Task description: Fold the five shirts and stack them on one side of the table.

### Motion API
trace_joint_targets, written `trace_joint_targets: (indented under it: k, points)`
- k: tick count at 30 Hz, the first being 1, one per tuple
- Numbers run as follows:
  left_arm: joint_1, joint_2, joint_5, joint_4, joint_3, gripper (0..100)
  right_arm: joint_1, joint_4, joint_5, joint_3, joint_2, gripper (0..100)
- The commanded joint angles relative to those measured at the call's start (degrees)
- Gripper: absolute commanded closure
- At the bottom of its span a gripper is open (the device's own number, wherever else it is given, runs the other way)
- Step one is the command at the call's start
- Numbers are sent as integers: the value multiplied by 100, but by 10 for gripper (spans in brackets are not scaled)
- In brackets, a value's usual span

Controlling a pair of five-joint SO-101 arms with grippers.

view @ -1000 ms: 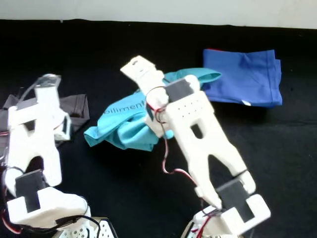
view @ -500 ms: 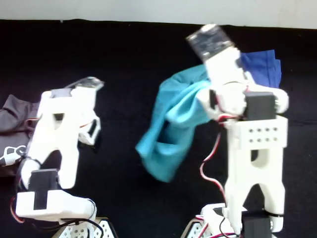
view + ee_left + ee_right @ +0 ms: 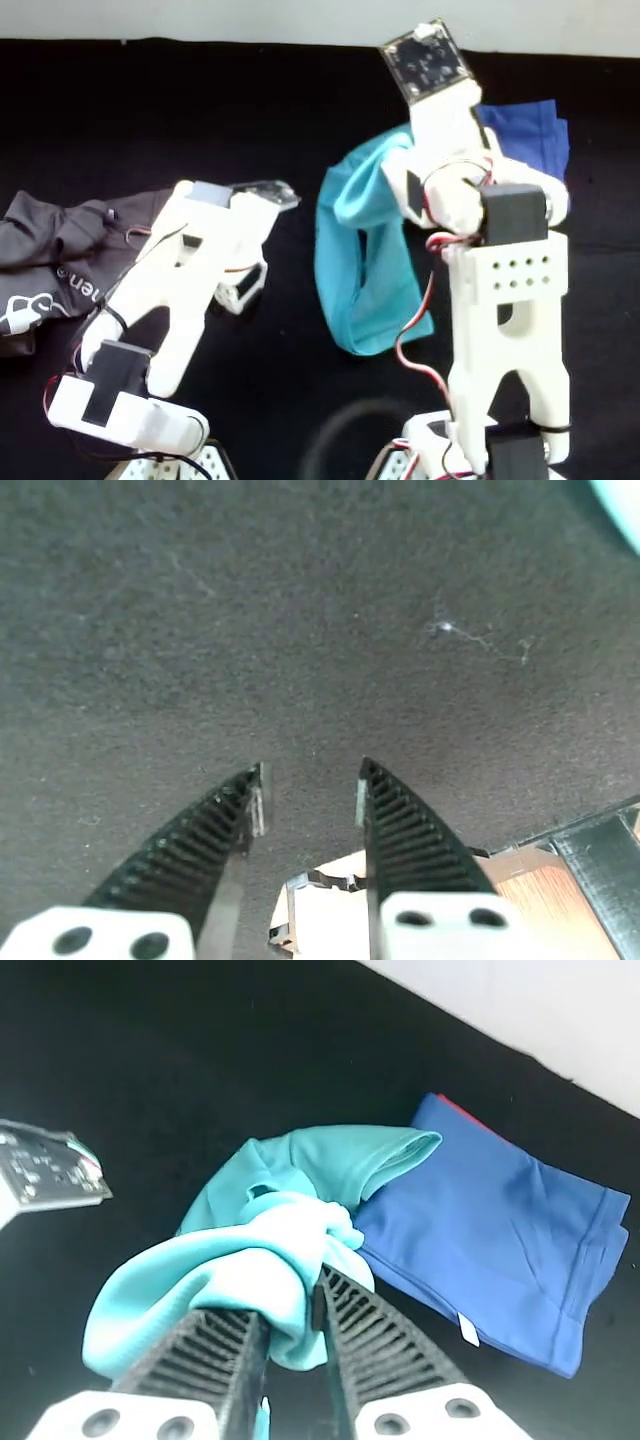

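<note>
Teal shirt (image 3: 365,260) hangs as a long, drooping bundle from the right arm's fingers (image 3: 380,1340), near the middle of the black desk (image 3: 250,100). We cannot tell whether its lower end touches the desk.

From the right wrist view we get the grip itself. The two ribbed fingers are pinched onto a thick bunch of the teal shirt (image 3: 270,1250), with cloth spilling over and around the tips. That view also lays out the folded blue shirt (image 3: 500,1250) flat beyond the bundle, with a thin red edge at its far corner.

In the high view the right arm (image 3: 505,300) covers much of the blue shirt (image 3: 525,135), which lies at the far right of the desk. The high view adds the dark grey shirt (image 3: 50,260), crumpled at the left edge beside the left arm (image 3: 190,270).

The left wrist view shows the left arm's fingers (image 3: 190,850) spread apart with nothing between them, above bare desk (image 3: 300,610). A sliver of teal sits at one corner of that picture.
</note>
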Motion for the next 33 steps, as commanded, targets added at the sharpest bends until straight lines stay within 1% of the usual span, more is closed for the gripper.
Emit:
trace_joint_targets:
  k: [1,3,6,10,14,16,19,24,26,33]
  points:
    - [101,-48,-18,-18,-505,850,110,-180,-26,-295,13,993]
    - [224,-57,88,18,-840,850,312,-180,132,-75,22,993]
    - [488,-13,668,-26,-1297,846,716,-303,290,435,22,993]
    - [1165,-4,1143,-501,-1385,845,1411,-796,325,1095,13,993]
    - [1710,119,1204,-1002,-1385,845,1921,-989,624,1569,4,993]
    - [1877,444,1204,-1187,-1420,845,2123,-989,756,1675,4,993]
    - [2088,1174,1204,-1371,-1516,845,2352,-989,756,1719,-4,993]
    - [2378,2088,1213,-1363,-2255,849,2527,-963,756,1727,4,993]
    - [2457,2229,1442,-1327,-2484,848,2527,-945,756,1727,4,993]
    - [2545,2334,2145,-519,-3248,845,2510,-945,756,1727,4,993]
